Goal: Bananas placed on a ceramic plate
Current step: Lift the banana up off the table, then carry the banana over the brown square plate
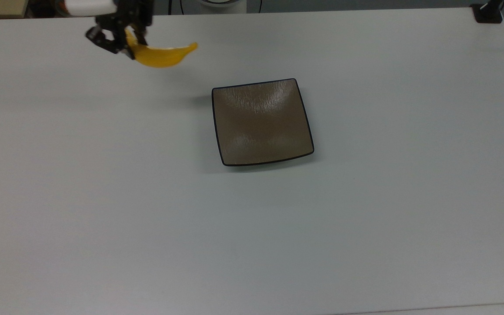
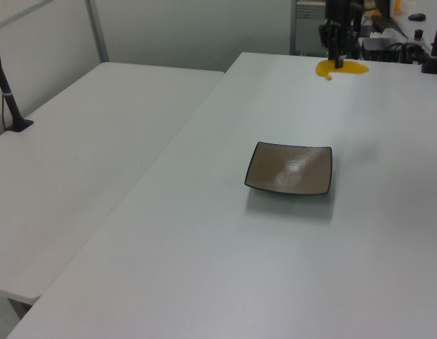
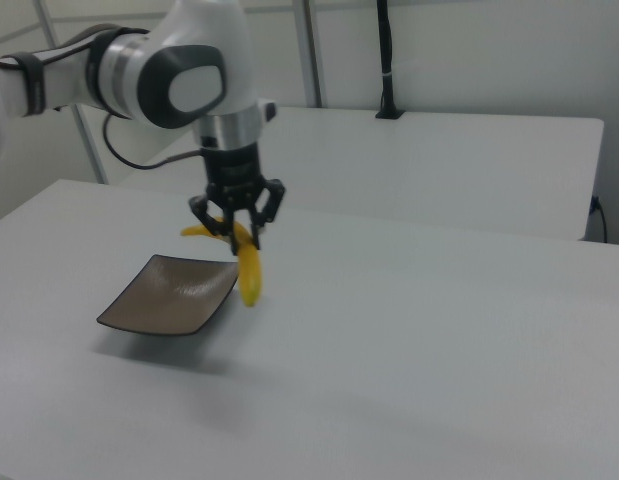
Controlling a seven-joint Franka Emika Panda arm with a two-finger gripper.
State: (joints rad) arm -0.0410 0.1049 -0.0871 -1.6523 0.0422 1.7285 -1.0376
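White desk (image 1: 103,197) fills the scene, bare in the near part. Mid-desk sits the ceramic plate (image 1: 261,122), nothing on it. Farther back, to the top view's left of the plate, the tool (image 1: 123,37) grips the banana (image 1: 162,54) aloft above the desk.

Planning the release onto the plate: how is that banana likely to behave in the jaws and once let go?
The banana probably stays stiff: gripped near its middle by the gripper, it juts out unsupported on both sides. Its glossy skin may be slippery. Being curved, it could rock once released on the shallow ceramic plate.
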